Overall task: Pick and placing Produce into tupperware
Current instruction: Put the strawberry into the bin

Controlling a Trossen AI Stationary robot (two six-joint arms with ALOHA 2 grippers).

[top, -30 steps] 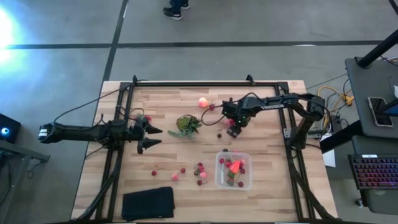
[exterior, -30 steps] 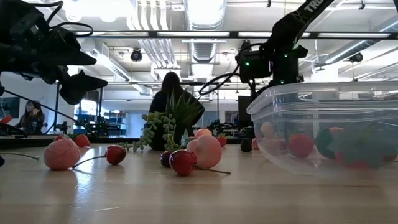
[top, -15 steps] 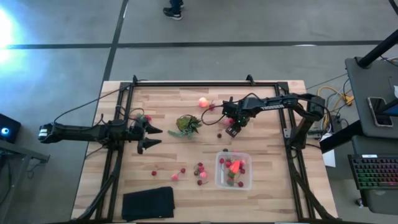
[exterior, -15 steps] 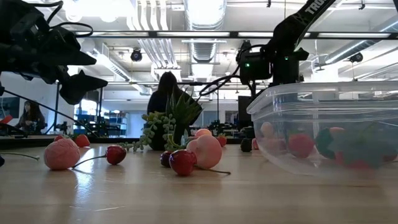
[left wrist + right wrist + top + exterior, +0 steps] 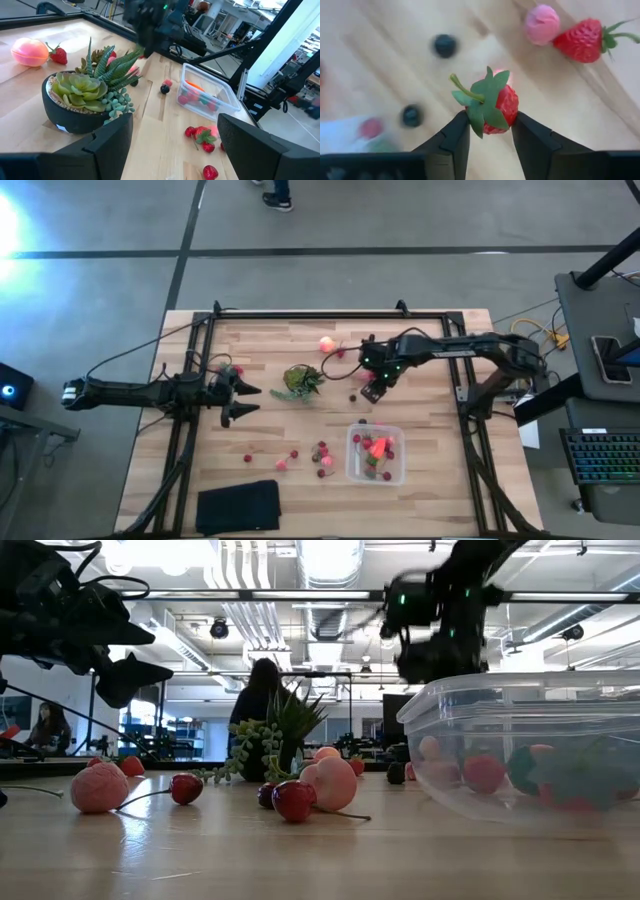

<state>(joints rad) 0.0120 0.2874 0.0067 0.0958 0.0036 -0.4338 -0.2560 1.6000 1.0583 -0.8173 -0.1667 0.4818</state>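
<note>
We see the right gripper grasping a strawberry above the wooden table, at 12 o'clock from the tupperware; the left gripper waits released; a person sits behind

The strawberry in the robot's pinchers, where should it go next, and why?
Probably toward the box. The right gripper is shut on the strawberry, lifted off the table, and the box sits nearer the table's front edge, already holding produce.

Two slim black jointed arms, each trailing a thin black cable. The right arm has small green lights glowing near its wrist and pale lettering along one link. The left arm ends in two pointed, tapering black fingers.
</note>
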